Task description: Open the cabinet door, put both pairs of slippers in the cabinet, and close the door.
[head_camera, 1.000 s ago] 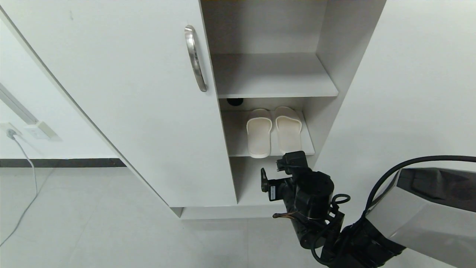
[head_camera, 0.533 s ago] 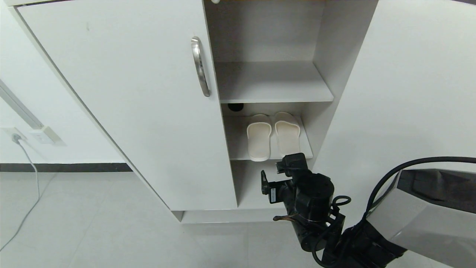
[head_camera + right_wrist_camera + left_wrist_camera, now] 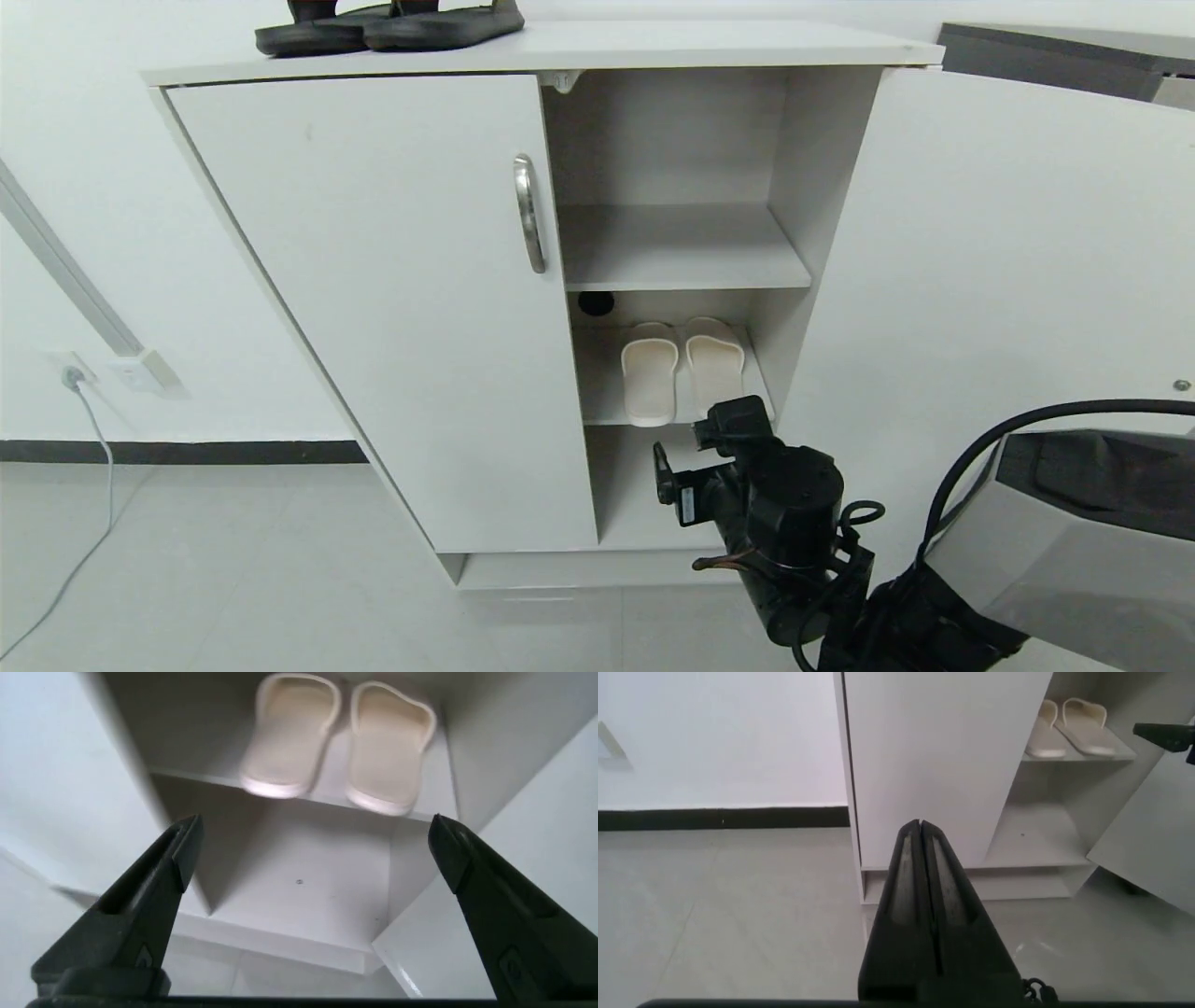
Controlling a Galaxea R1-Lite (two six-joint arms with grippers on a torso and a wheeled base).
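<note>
Cream slippers x2, blk slippers x2

The cabinet looks like matt white board, its door handle polished metal; the cream slippers inside it look smooth, rubbery, matt.

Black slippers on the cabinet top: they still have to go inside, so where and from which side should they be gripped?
Likely from the front and above: the black slippers lie flat, side by side and touching, near the front edge of the cabinet top. Pinch their adjoining inner edges, taking both at once.
</note>
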